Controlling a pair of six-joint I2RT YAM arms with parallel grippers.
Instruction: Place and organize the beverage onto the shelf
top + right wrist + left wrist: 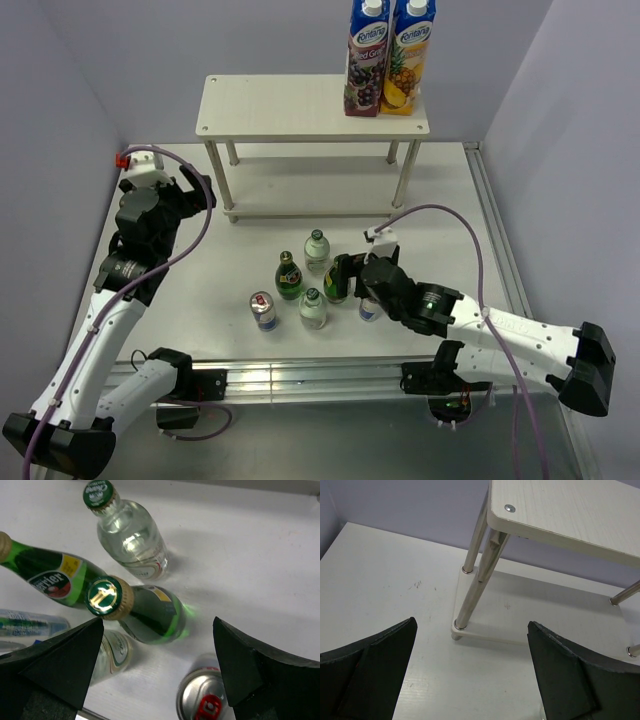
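Note:
The cream-white shelf stands at the back, with none of the bottles or cans on it. Six drinks stand on the table in front of it: two clear bottles, a dark green bottle, a second green bottle, a can and a second can. My right gripper is open above the second green bottle, and the second can lies below it. My left gripper is open and empty, facing the shelf's left front leg.
Two tall juice cartons stand on the right end of the shelf top. The lower board is bare. Walls close in on the left, back and right. A metal rail runs along the table's near edge.

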